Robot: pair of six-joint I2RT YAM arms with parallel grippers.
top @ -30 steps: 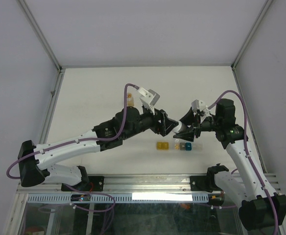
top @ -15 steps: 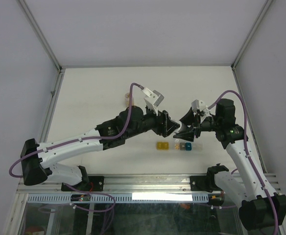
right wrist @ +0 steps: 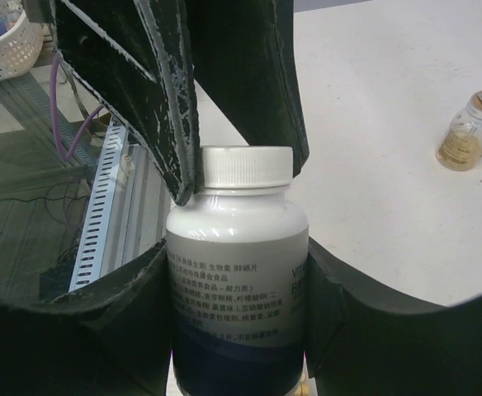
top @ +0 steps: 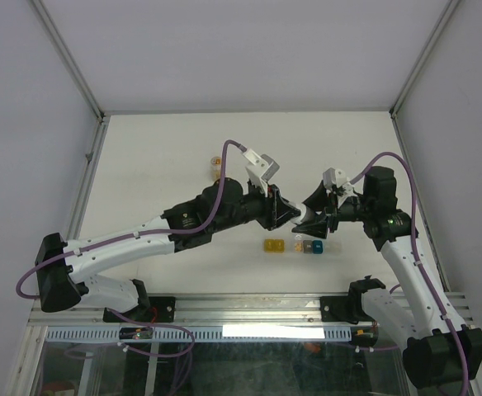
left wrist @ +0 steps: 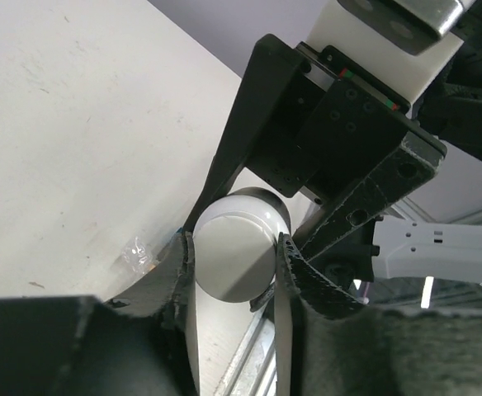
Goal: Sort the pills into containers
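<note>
A white pill bottle with a blue band and a ribbed white cap is held above the table between the arms. My right gripper is shut on the bottle's body. My left gripper is shut on the cap, its black fingers reaching in from the far side. In the top view the two grippers meet just above the containers, a short strip with a yellow box and a blue-teal box. Tan pills show in the strip.
A small amber bottle stands on the table behind the left arm, also in the right wrist view. The slotted metal rail runs along the near table edge. A white basket sits beyond that edge.
My left gripper has moved slightly right, onto the bottle's cap, and closed on it. The right arm and the bottle have stayed in place.
</note>
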